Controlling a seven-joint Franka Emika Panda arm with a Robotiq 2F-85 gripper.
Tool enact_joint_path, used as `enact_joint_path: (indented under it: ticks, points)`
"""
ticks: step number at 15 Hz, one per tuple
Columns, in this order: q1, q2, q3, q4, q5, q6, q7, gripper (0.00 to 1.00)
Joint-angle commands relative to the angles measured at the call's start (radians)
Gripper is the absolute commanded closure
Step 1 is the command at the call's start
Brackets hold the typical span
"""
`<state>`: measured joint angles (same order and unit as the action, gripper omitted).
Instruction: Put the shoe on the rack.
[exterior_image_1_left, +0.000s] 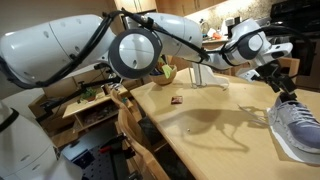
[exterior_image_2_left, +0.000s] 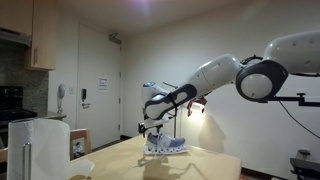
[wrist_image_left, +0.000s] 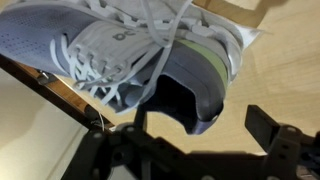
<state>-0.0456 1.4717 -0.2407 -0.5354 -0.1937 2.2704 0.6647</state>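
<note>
The wrist view alone gives the close detail: the shoe (wrist_image_left: 110, 45) fills its upper half, grey knit with white laces (wrist_image_left: 128, 72) and a yellow-green stripe on the outside below the dark heel opening. Its long axis runs diagonally, toe to the upper left and heel to the lower right, towards the camera. The gripper (wrist_image_left: 203, 125) stands open, its two dark fingers spread wide either side of the heel; whether they touch it cannot be told. A wooden bar (wrist_image_left: 55, 92) crosses at the left, and what it belongs to is unclear. In both exterior views the shoe (exterior_image_1_left: 297, 125) lies on the wooden table (exterior_image_1_left: 200, 130), sole down. One cuts it off at the right edge under the gripper (exterior_image_1_left: 278, 80). In the other the shoe (exterior_image_2_left: 166, 146) is small and dim, lying across the far table, with the gripper (exterior_image_2_left: 153, 122) just above its left end.
</note>
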Motion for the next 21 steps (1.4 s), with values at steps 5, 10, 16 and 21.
enact_joint_path:
  ticks: [5,10,16,21]
  points:
    - [-0.04,0.0,0.048,0.0,0.055,0.018,0.008,0.0]
    - [-0.039,0.0,0.039,-0.002,0.049,0.029,0.026,0.41]
    - [-0.037,0.0,0.028,0.001,0.047,0.022,0.064,0.86]
    - [-0.043,0.0,0.02,0.021,0.044,-0.015,0.101,0.95]
